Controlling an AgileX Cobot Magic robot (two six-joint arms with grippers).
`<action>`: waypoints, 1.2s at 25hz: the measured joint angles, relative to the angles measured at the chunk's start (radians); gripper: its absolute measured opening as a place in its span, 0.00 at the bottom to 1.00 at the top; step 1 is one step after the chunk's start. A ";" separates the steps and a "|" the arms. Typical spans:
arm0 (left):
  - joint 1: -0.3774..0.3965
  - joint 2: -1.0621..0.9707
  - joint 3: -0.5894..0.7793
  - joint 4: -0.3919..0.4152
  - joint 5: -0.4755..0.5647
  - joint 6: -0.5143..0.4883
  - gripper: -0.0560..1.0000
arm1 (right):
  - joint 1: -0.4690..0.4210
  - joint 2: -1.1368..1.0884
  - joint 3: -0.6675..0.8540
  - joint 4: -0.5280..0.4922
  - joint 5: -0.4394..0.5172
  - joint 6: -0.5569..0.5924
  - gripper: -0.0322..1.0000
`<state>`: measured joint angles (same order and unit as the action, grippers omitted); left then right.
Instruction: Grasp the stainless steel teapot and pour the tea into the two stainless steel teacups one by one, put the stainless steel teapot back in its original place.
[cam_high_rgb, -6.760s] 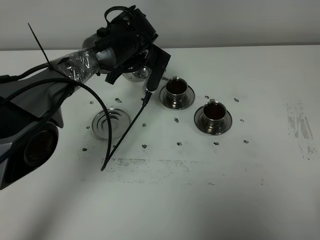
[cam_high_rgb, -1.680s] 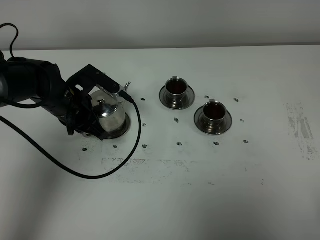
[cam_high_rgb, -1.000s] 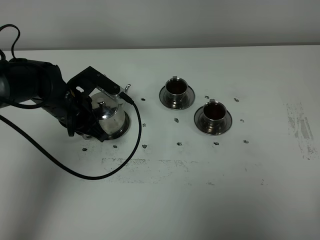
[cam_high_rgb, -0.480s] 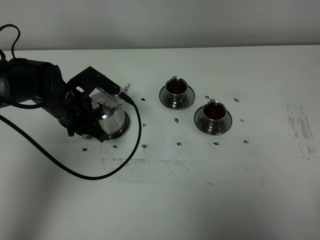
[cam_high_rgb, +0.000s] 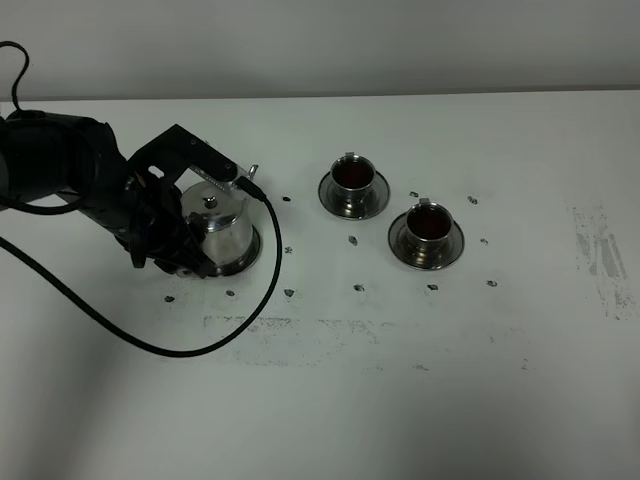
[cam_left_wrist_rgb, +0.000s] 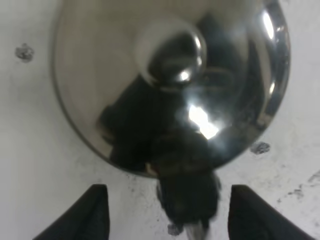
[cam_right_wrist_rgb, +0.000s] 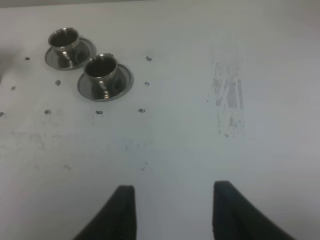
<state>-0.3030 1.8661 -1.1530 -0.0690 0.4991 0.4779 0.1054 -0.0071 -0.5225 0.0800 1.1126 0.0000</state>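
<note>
The stainless steel teapot (cam_high_rgb: 220, 225) stands upright on its round saucer, the original place (cam_high_rgb: 245, 260), at the left of the table. My left gripper (cam_high_rgb: 180, 235) is at the pot's left side. In the left wrist view the teapot's lid (cam_left_wrist_rgb: 172, 55) fills the frame, and its dark handle (cam_left_wrist_rgb: 187, 200) lies between the fingers of the left gripper (cam_left_wrist_rgb: 169, 189), which stand open and apart from it. The two stainless steel teacups (cam_high_rgb: 352, 180) (cam_high_rgb: 427, 228) sit on saucers and hold dark tea (cam_high_rgb: 427, 224). My right gripper (cam_right_wrist_rgb: 173, 189) is open and holds nothing.
A black cable (cam_high_rgb: 200, 345) loops from the left arm over the table in front of the teapot. Small dark marks (cam_high_rgb: 358, 288) dot the white table, and a scuffed patch (cam_high_rgb: 600, 255) lies at the right. The right wrist view shows both cups (cam_right_wrist_rgb: 102, 70) far off.
The left gripper's jaws have spread and let go of the teapot's handle. The pot, slightly tilted before, now stands straight on its saucer. The cups have not moved.
</note>
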 joint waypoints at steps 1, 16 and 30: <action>0.000 -0.017 0.000 -0.005 0.010 0.000 0.54 | 0.000 0.000 0.000 0.000 0.000 0.000 0.37; 0.000 -0.446 0.000 -0.009 0.193 -0.213 0.50 | 0.000 0.000 0.000 0.000 0.000 0.000 0.37; 0.000 -0.660 0.011 0.111 0.489 -0.469 0.38 | 0.000 0.000 0.000 0.000 0.000 0.000 0.37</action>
<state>-0.3030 1.2063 -1.1418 0.0417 0.9882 0.0084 0.1054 -0.0071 -0.5222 0.0800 1.1126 0.0000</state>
